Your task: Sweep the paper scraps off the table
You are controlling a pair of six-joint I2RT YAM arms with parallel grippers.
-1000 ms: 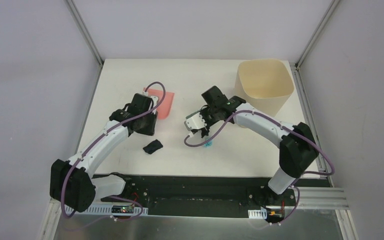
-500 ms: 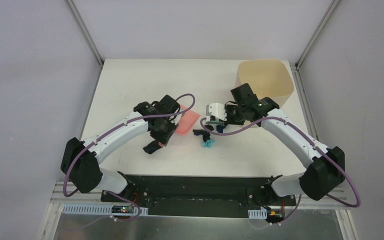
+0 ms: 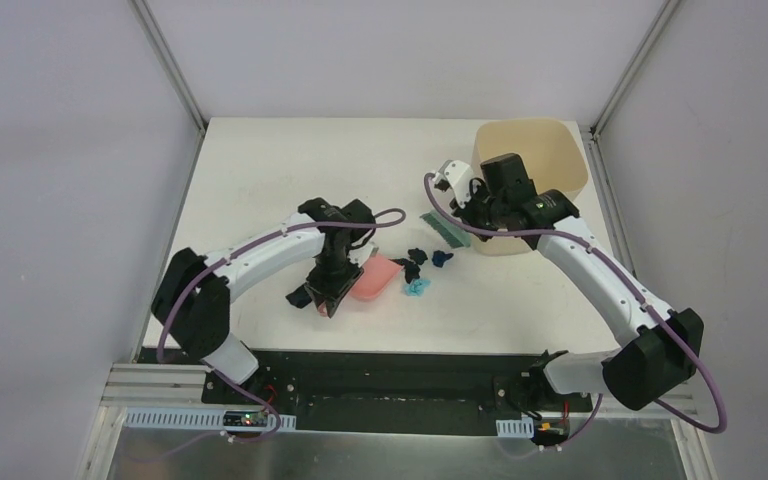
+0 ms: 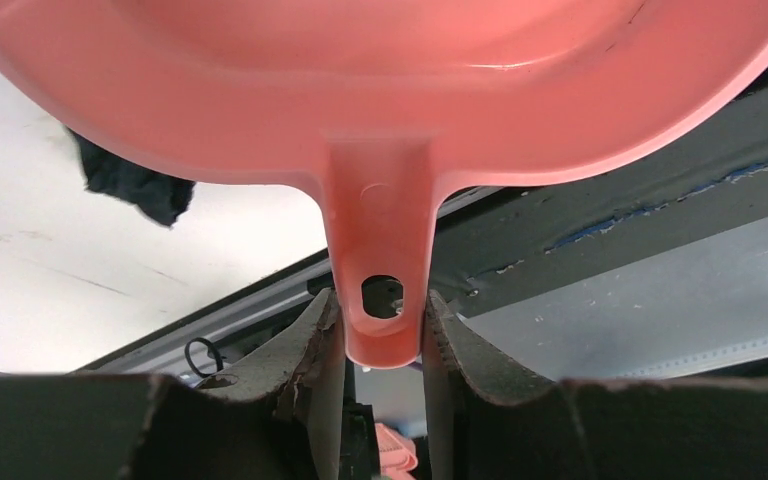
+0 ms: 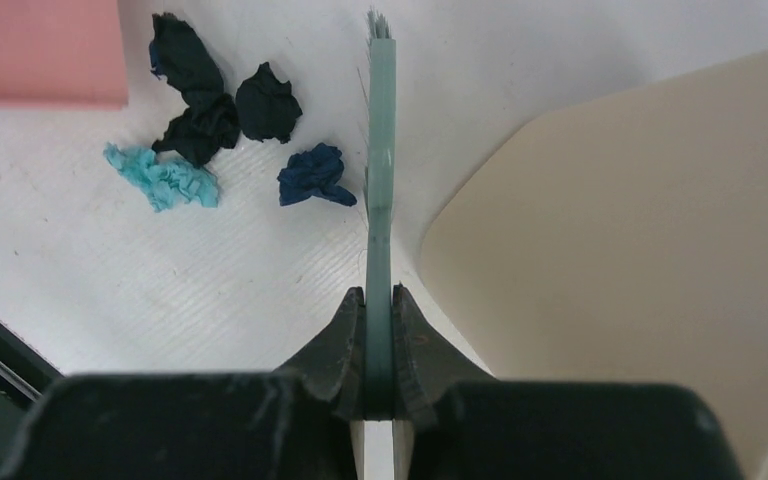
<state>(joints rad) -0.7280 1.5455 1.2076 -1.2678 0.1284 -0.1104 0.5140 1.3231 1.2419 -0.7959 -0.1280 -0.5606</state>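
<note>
The left fingers grip the pink dustpan by its handle. The right fingers clamp tight on the teal brush, with paper scraps just beside it on the tabletop.

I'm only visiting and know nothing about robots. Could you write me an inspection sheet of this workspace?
Surface: white table, flat.
Job's things: paper scraps, black, teal and dark blue, bunched between pink dustpan and teal brush; one black scrap lies apart.
Clutter: beige bin, far right.
Claws: left claw shut on dustpan handle; right claw shut on brush.
Cables: purple cables along both arms.
Surroundings: grey walls, metal frame posts.
</note>
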